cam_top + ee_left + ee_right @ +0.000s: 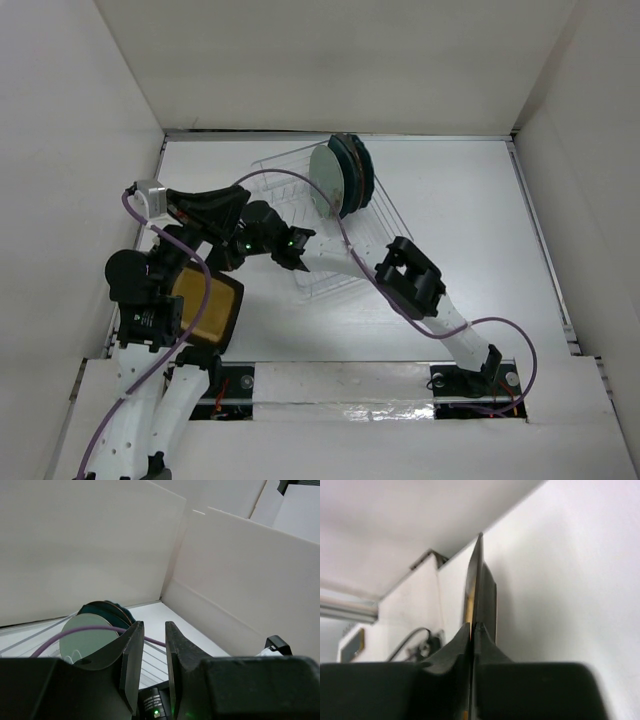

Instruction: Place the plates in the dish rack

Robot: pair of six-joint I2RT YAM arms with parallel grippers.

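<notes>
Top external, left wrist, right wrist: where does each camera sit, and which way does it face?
Top external: above and behind, facing down on table, dish rack, left arm and right arm.
Left wrist: on the left arm, facing past its open left hand to the pale green plate in the rack.
Right wrist: on the right arm, facing along its right hand, shut on the mustard-yellow plate, edge-on.
Shared: top external and right wrist both show that plate.

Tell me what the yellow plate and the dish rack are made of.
Yellow plate: probably glazed ceramic or melamine, judging by its smooth mustard face and thin black rim. Dish rack: clear plastic, since the white table shows through its ribs.
</notes>
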